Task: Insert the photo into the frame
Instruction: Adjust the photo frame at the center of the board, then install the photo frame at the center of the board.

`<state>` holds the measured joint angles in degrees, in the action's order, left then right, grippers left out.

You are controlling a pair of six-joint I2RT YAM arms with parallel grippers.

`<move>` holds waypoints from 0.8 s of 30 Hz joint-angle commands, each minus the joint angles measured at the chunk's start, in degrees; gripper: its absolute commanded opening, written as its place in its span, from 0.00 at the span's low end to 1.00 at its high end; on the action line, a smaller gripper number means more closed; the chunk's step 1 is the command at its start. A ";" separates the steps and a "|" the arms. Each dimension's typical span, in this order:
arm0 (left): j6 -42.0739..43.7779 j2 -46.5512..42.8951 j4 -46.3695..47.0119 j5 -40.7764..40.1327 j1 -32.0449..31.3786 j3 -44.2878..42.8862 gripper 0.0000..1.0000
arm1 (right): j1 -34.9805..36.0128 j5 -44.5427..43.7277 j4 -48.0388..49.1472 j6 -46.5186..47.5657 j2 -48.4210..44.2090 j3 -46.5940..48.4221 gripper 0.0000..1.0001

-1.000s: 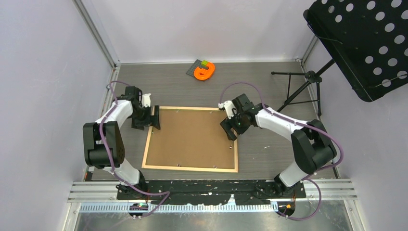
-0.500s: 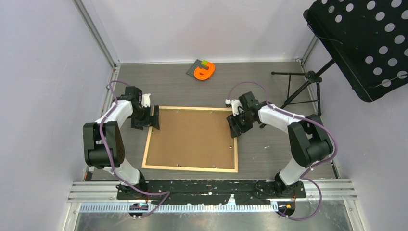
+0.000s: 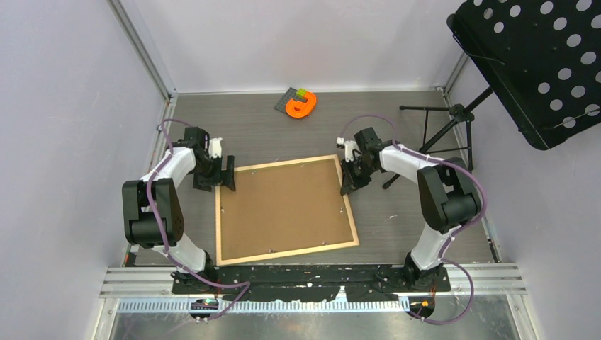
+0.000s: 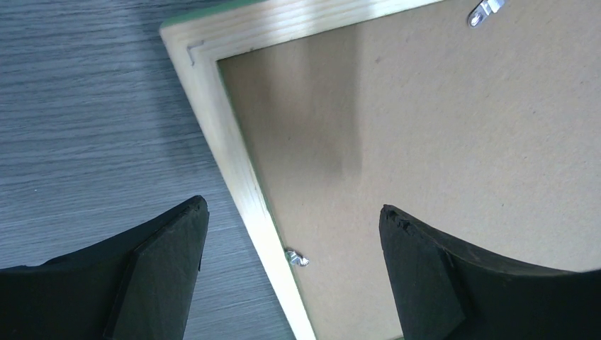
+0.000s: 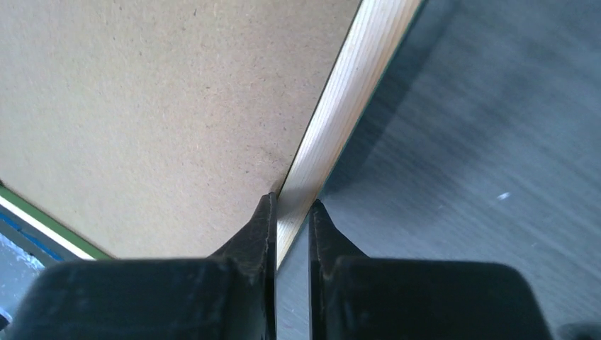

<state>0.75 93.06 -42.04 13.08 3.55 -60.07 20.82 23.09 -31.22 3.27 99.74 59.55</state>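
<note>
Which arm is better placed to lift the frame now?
Right, probably: the right gripper is pinched on the frame's right rail, while the left gripper hangs open above the far left corner, holding nothing.

Seeing right gripper [image 3: 345,188] down on frame [image 3: 287,253] right rail, just nearward of its far corner. Left gripper [image 3: 228,177] parked over the opposite far corner. Pale wood face up, brown backing board [image 3: 283,205] inside, spread between and nearward of both grippers, skewed on bench [image 3: 397,212]. Orange part [image 3: 301,105] well beyond both. Black tripod [image 3: 436,134] outboard of right gripper.
</note>
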 commanded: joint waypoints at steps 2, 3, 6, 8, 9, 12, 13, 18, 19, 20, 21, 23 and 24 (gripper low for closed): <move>0.98 0.28 0.73 1.55 0.46 -0.40 0.88 | -0.99 -3.44 0.63 5.66 5.00 8.15 0.07; 0.98 0.35 0.67 1.68 0.47 -0.52 0.88 | -1.60 -3.56 -0.07 6.24 6.55 9.50 0.07; 0.98 0.22 0.62 1.71 0.48 -0.50 0.88 | -2.46 -3.47 -1.43 6.90 9.12 14.86 0.20; 0.93 -0.01 0.57 1.86 0.43 -0.40 0.88 | -2.87 -3.41 -1.80 7.00 9.60 15.99 0.36; 0.93 -0.10 0.54 1.96 0.43 -0.42 0.88 | -3.06 -3.36 -1.95 7.01 9.12 15.94 0.41; 0.83 -0.50 0.58 2.43 0.47 -0.44 0.88 | -3.50 -3.00 -2.08 7.07 7.26 14.43 0.61; 0.82 -0.61 0.56 2.49 0.49 -0.43 0.88 | -3.50 -2.85 -2.22 7.14 5.98 13.26 0.68; 0.74 -0.63 0.64 2.56 0.49 -0.46 0.88 | -3.50 -2.15 -3.35 7.69 1.72 9.05 0.77; 0.74 -0.63 0.60 2.56 0.45 -0.42 0.88 | -3.50 -1.77 -3.47 7.80 1.22 7.92 0.77; 0.74 -0.68 0.63 2.49 0.44 -0.48 0.88 | -3.50 -1.53 -3.62 7.85 0.42 7.41 0.77; 0.74 -0.76 0.64 2.54 0.49 -0.48 0.88 | -3.50 -1.07 -3.69 7.88 0.04 6.50 0.78; 0.74 -0.86 0.64 2.50 0.49 -0.54 0.88 | -3.50 -0.38 -3.71 7.86 -0.86 5.21 0.78; 0.74 -0.87 0.70 2.40 0.49 -0.41 0.88 | -3.46 -0.18 -3.68 7.78 -1.33 4.82 0.78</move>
<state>0.73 93.17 -42.06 14.57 3.55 -60.07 17.26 21.15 -34.57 10.33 102.13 65.87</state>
